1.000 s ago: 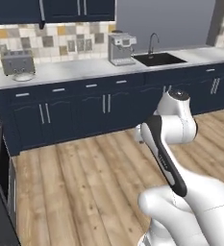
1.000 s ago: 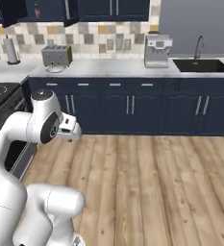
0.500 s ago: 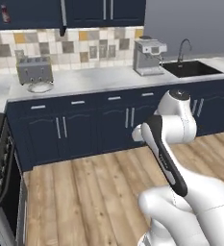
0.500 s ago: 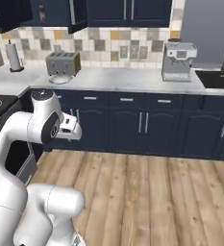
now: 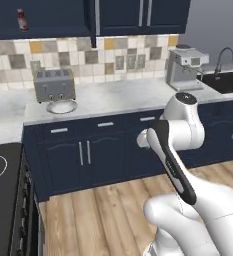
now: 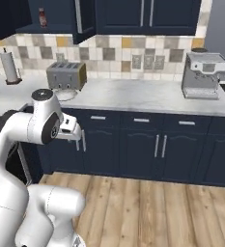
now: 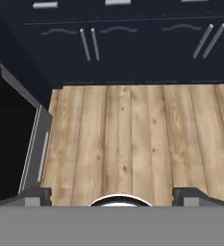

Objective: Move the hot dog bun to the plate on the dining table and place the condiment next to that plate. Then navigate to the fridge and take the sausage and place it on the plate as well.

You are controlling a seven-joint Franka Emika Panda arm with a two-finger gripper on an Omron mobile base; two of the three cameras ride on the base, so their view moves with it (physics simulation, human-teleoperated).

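Observation:
A small red-capped bottle, the condiment (image 5: 21, 19) (image 6: 42, 17), stands on a shelf inside an open navy wall cabinet above the toaster. My gripper (image 7: 114, 196) points down at the wooden floor in front of the navy base cabinets. Its fingertips (image 7: 36, 195) stand wide apart, open, with nothing between them. The arm is folded close over the base, well below and away from the bottle. The hot dog bun, the plate, the dining table, the fridge and the sausage are out of view.
On the worktop stand a toaster (image 5: 54, 85) (image 6: 66, 75), a plain white grey-rimmed plate (image 5: 61, 106), a coffee machine (image 5: 185, 67) (image 6: 203, 75) and a paper towel roll (image 6: 10, 67). A sink (image 5: 229, 81) lies right; a black stove (image 5: 0, 200) and oven front (image 7: 12, 139) lie left.
The whole picture has slid to the right, so the base and its cameras have turned left and moved closer to the cabinets. The arm keeps its folded pose and the gripper stays open.

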